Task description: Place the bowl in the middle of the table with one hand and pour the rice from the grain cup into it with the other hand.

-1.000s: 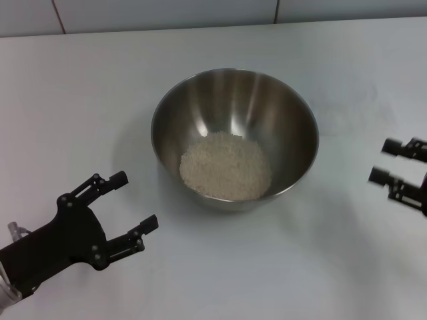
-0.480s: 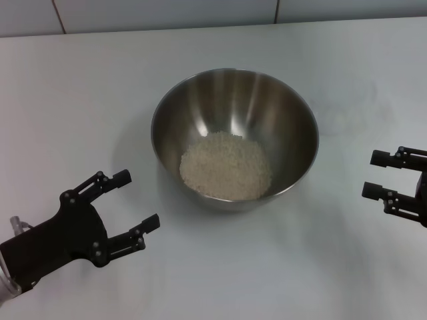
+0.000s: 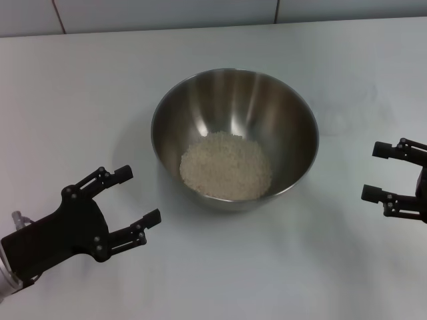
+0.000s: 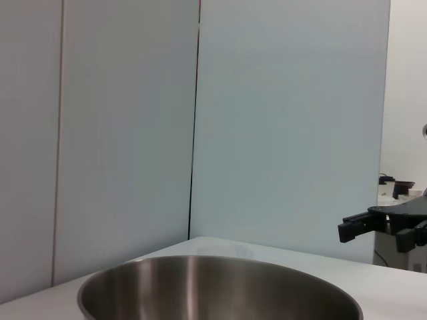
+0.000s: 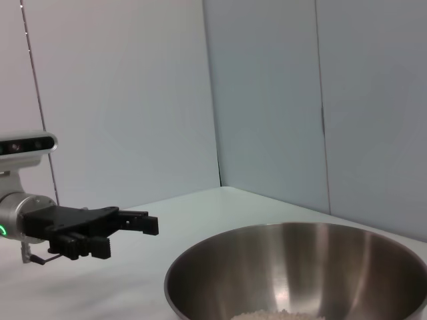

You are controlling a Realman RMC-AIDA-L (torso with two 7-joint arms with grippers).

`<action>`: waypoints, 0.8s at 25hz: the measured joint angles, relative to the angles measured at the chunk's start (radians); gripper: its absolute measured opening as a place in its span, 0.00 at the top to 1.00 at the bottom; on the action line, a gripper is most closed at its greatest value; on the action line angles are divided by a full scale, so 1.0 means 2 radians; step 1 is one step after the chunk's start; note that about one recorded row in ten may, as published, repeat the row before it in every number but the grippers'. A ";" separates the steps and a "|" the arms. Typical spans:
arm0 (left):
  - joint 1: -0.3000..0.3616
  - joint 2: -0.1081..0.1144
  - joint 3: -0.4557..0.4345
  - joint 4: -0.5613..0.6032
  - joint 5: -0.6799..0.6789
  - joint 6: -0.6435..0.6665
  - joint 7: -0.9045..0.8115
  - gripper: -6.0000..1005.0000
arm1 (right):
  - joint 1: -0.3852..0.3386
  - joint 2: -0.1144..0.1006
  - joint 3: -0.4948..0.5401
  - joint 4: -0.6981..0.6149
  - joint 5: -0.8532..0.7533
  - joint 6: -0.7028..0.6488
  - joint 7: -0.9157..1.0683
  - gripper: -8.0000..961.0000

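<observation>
The steel bowl point(image 3: 293, 127) stands in the middle of the white table point(image 3: 80, 100), with a pale mound of rice point(image 3: 225, 165) in its bottom. My left gripper point(image 3: 141, 195) is open and empty at the near left, clear of the bowl. My right gripper point(image 3: 371, 171) is open and empty at the right edge, also clear of the bowl. A faint clear smudge to the right of the bowl may be the grain cup point(image 3: 347, 112); I cannot tell for sure. The bowl also shows in the left wrist view point(image 4: 220, 287) and in the right wrist view point(image 5: 300, 267).
Pale wall panels point(image 3: 167, 13) run along the table's far edge. The right gripper point(image 4: 370, 230) shows far off in the left wrist view, and the left gripper point(image 5: 137, 223) shows far off in the right wrist view.
My right gripper has moved slightly toward the bowl and its fingers stand wider apart. My left gripper has barely shifted. The bowl and rice have not moved.
</observation>
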 joint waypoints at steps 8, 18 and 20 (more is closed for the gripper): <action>0.000 0.000 0.007 0.001 0.000 0.000 -0.005 0.13 | 0.001 0.000 -0.012 -0.001 -0.001 0.004 0.002 0.15; 0.002 -0.001 0.012 0.007 0.000 -0.007 -0.014 0.13 | 0.004 0.003 -0.020 -0.002 0.000 0.013 0.002 0.15; 0.002 -0.001 0.013 0.007 0.000 -0.009 -0.014 0.13 | 0.004 0.004 -0.020 -0.002 0.000 0.013 0.002 0.15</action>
